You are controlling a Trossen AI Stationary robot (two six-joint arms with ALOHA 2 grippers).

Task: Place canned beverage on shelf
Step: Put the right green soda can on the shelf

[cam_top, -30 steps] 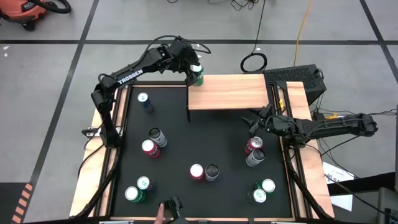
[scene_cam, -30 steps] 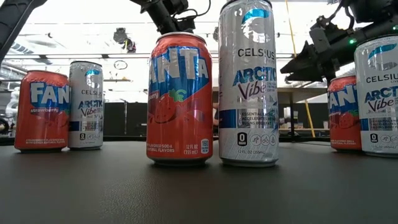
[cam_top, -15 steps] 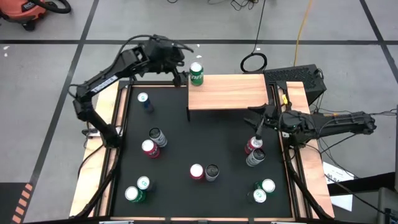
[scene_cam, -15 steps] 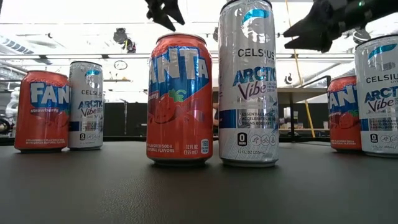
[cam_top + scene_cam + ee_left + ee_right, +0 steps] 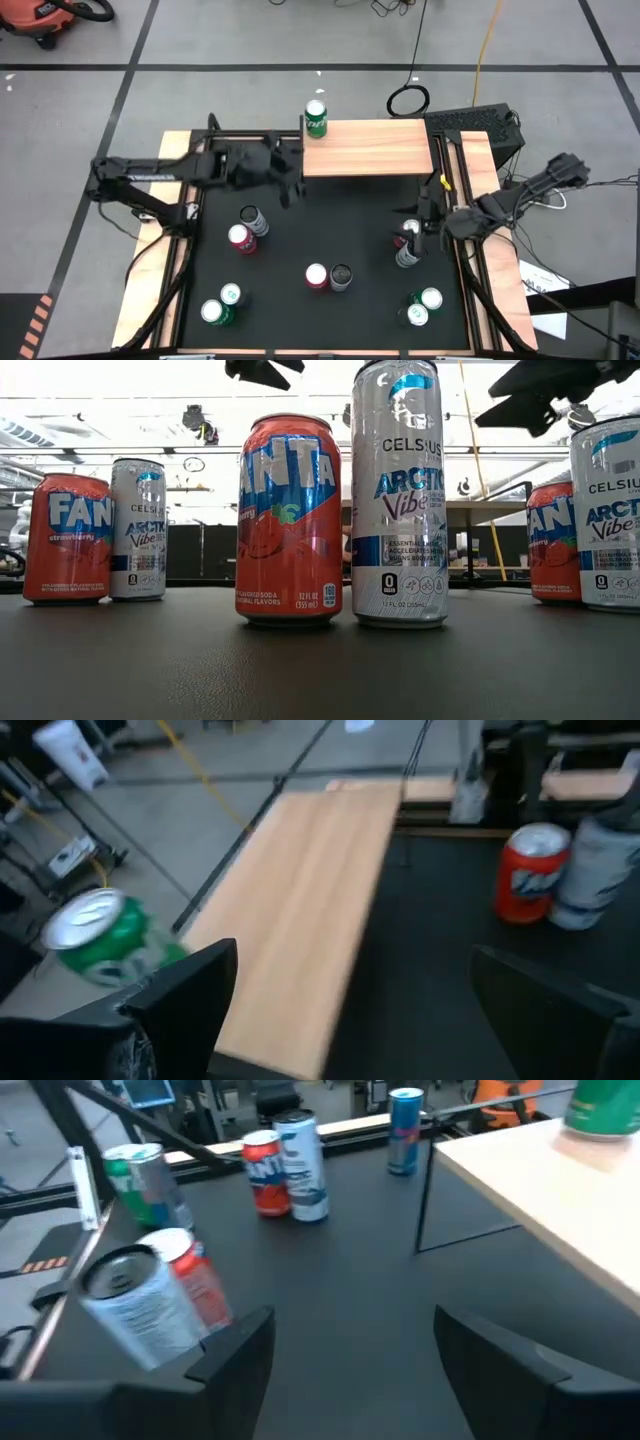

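Green can point(image 5: 316, 118) stands upright on the far left corner of the shelf point(image 5: 370, 148), gripped by nothing. Just off the shelf's left end the left gripper point(image 5: 288, 178) hangs over the black mat point(image 5: 330, 220) with fingers spread wide and empty, while the right gripper point(image 5: 421, 222), also parted and empty, hovers off the shelf's right front beside a red can point(image 5: 406, 233) and a silver can point(image 5: 406, 254). The low view shows the labels, Fanta point(image 5: 289, 520) and Celsius point(image 5: 399, 495), while the shelf's wooden top shows from above and from the wrists.
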